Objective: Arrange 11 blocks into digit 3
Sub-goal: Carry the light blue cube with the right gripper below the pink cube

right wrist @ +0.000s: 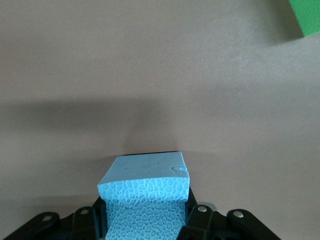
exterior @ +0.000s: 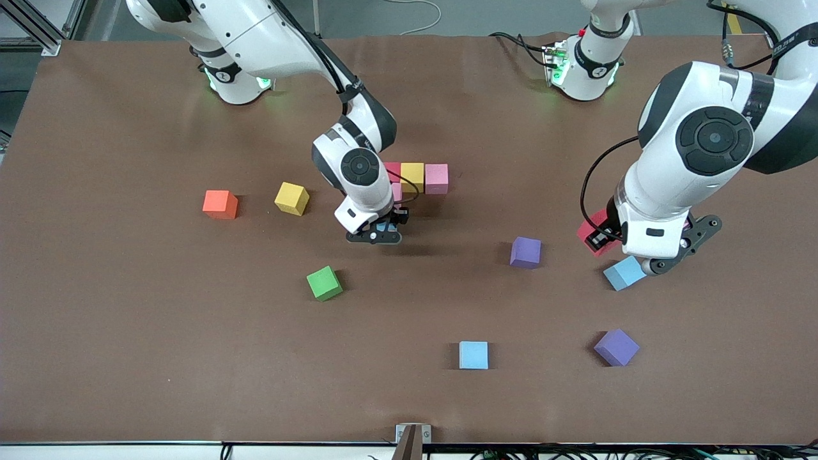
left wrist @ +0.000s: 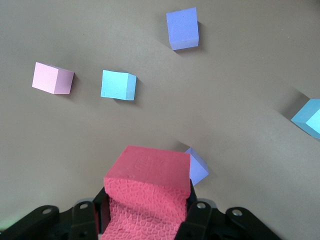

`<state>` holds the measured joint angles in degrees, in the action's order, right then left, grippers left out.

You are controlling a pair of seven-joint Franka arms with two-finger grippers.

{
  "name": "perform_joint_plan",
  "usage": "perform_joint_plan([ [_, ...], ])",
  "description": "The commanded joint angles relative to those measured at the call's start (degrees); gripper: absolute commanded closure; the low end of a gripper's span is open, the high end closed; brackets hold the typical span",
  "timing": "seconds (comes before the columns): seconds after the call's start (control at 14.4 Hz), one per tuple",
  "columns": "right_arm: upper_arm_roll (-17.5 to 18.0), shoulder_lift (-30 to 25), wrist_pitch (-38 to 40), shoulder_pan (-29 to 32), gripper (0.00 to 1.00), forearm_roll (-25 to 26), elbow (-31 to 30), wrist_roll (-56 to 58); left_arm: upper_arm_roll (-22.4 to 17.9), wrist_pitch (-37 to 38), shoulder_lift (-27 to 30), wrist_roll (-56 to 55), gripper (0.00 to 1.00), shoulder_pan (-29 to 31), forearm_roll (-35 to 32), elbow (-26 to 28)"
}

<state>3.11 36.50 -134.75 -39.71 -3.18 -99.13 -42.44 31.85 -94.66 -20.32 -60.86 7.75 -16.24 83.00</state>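
Fingers of the left gripper (left wrist: pixel 148 215) pinch a red block (left wrist: pixel 150 190), lifted.

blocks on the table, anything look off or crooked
Nothing damaged. The started row, red block, yellow block and pink block, sits square and touching. Loose ones lie turned at odd angles, such as the green block and the purple block nearest the camera. Both claws are shut on blocks.
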Motion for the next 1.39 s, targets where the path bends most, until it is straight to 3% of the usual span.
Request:
perform_joint_plan([
  [0.0, -0.30, -1.52, -2.43, -0.63, 0.99, -0.42, -2.82, -1.24, 0.06, 0.53, 1.16, 1.27, 0.69, 0.43, 1.03, 0.41],
  [1.32, -0.39, -3.19, -4.73, -1.51, 0.98, -0.33, -5.64, -2.47, 0.06, 0.62, 1.16, 1.27, 0.68, 0.43, 1.03, 0.41],
])
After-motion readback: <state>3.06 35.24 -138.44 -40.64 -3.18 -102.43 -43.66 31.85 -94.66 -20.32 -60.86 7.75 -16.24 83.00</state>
